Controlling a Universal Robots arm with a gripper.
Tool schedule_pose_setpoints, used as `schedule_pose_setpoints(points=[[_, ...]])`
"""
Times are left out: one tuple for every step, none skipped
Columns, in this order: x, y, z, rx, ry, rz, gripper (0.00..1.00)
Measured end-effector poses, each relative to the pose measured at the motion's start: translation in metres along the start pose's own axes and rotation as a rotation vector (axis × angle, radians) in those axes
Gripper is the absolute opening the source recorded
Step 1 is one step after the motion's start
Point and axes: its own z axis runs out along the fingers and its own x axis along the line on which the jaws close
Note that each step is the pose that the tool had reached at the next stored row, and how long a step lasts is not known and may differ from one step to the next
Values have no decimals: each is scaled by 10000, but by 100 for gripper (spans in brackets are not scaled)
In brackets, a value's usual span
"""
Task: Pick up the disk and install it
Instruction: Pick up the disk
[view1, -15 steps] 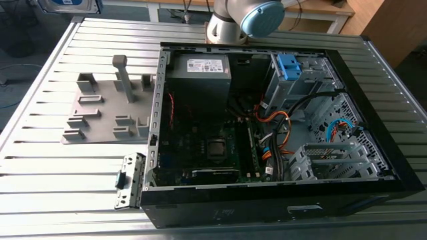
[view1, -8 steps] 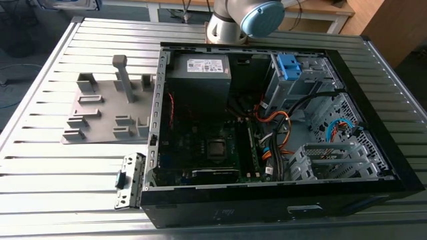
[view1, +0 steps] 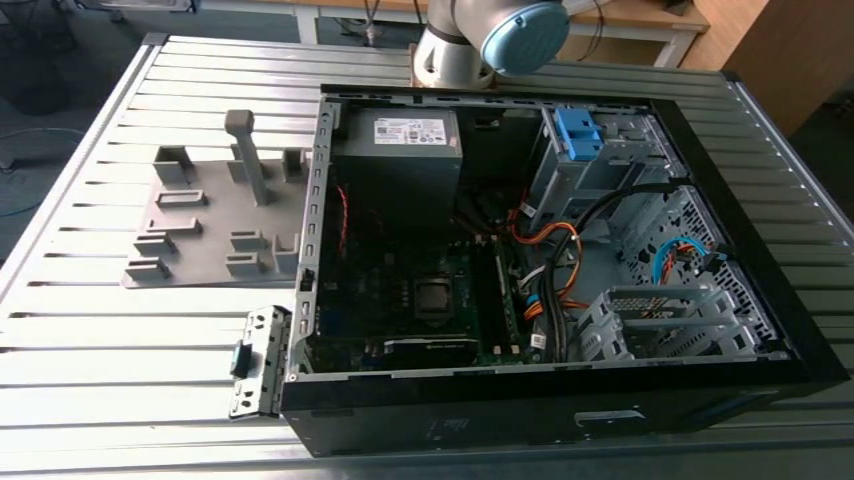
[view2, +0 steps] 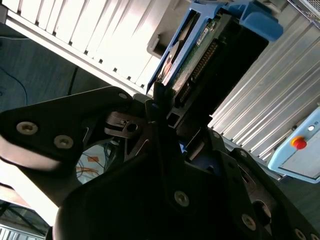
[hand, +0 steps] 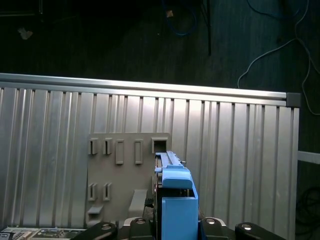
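Observation:
The disk (view2: 200, 47) is seen edge-on in the second wrist view, with its green circuit board and blue bracket facing the camera. My gripper (view2: 165, 107) is shut on its near end, the black fingers (view2: 159, 102) pressed against it. In the first wrist view the disk's blue bracket (hand: 176, 197) stands upright between the gripper (hand: 175, 225) parts. It is raised above the grey holder plate (hand: 125, 170) on the ribbed metal table (hand: 240, 160).
In the exterior view, an open computer case (view1: 787, 330) lies on the table at the right, holding a grey power-supply box (view1: 400, 150), a blue ribbed latch (view1: 583, 135) and a metal drive cage (view1: 654, 320). The holder plate (view1: 214, 220) lies left of it. The arm's base (view1: 461, 50) stands behind.

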Motion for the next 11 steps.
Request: schedule_pose_setpoints(points=[[0,0,-12,0,0,-1,36],[-1,1,-24,-1,0,0,36],[-1,1,-36,0,0,0,36],[-1,1,-49,0,0,-1,36],[-2,2,-62,0,1,0,36],[-2,2,-75,0,0,-1,36],[-2,2,-87,0,0,-1,36],[-3,3,-99,0,0,0,36],[-3,3,-111,-1,1,0,36],[-4,3,-123,-1,0,0,36],[-4,4,-135,-1,0,-1,36]])
